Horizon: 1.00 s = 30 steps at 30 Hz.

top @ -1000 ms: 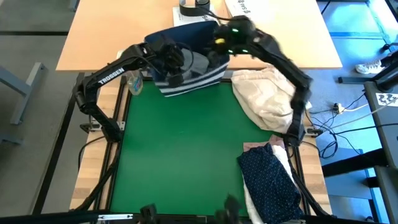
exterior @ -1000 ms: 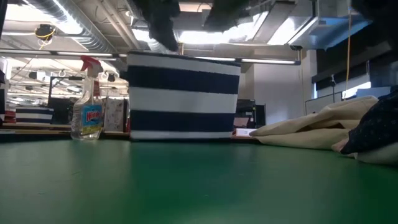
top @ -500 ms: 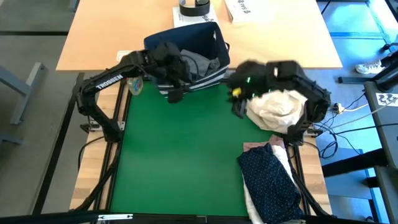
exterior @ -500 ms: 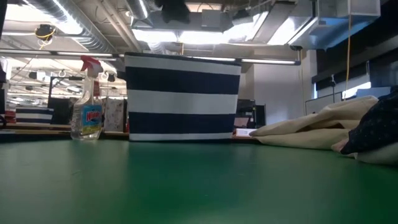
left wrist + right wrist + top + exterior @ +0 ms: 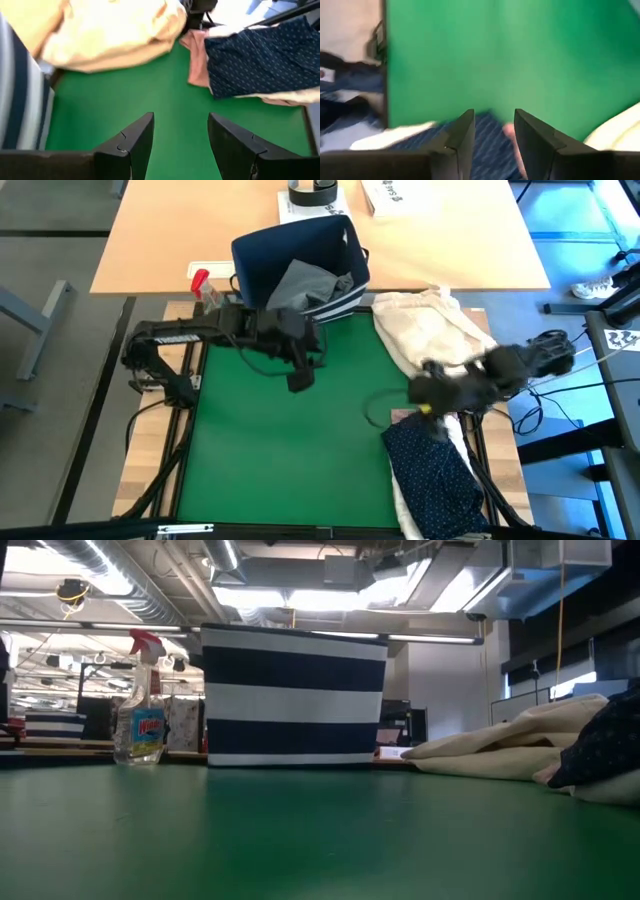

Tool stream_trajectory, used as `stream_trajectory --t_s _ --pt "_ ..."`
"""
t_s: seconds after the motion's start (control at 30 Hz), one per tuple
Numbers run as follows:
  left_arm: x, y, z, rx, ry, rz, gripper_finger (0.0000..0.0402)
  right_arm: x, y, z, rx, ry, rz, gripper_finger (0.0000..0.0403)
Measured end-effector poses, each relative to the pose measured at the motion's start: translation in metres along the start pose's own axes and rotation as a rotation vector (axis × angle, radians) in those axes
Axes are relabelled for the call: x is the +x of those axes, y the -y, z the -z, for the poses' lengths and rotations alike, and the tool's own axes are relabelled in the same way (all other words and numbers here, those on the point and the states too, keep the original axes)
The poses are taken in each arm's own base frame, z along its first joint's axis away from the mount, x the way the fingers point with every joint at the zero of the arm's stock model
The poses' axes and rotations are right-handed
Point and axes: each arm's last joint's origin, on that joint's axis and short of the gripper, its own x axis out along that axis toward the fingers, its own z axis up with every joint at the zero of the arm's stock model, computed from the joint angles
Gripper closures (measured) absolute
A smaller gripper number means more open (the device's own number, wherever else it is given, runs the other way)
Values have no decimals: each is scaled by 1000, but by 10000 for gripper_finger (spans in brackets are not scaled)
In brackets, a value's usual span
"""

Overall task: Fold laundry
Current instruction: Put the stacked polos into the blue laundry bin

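Observation:
The laundry lies in a pile at the mat's near right: a navy white-dotted shirt (image 5: pixel 435 470) on top, a pale pink top (image 5: pixel 408 417) and a white shirt (image 5: pixel 400 505) showing from under it. A grey garment (image 5: pixel 305 280) lies in the striped bin. My left gripper (image 5: pixel 300 375) hangs open over the bare green mat, just in front of the bin, with nothing between its fingers (image 5: pixel 180 120). My right gripper (image 5: pixel 425 395) hangs open over the far end of the pile, above the dotted shirt (image 5: pixel 485 145), holding nothing (image 5: pixel 492 115).
The navy bin with white stripes (image 5: pixel 298 265) stands at the mat's far edge, a spray bottle (image 5: pixel 140 700) to its left. A cream-beige cloth bundle (image 5: pixel 430 330) lies at the far right. The green mat's (image 5: pixel 280 460) middle and left are bare.
My left gripper has drawn back from the bin toward the near edge, out over the mat. My right gripper has swung from above the bin toward the table's right and near edge, tipping further down, and now hangs over the laundry pile.

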Motion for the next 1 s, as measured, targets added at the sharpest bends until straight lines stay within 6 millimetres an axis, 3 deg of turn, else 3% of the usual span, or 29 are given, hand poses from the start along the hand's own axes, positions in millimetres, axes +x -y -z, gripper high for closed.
stream_trajectory --t_s 0.17,0.33,0.57,0.77,0.9,1.0 --pt "17 30 25 -53 -78 -28 223 29 -26 59 13 -79 -153 267" --pt "30 54 53 -101 -157 -41 223 66 -54 111 -13 -291 -278 267" --pt "35 77 75 -121 -181 -80 223 119 -67 171 9 -519 -203 267" --pt "34 83 73 -124 -139 -65 223 168 -60 197 30 -565 -117 267" --pt "34 83 72 -127 -132 -63 223 198 -49 202 72 -588 -66 267" --pt "34 83 72 -127 -132 -63 223 211 -43 195 97 -551 -58 267"
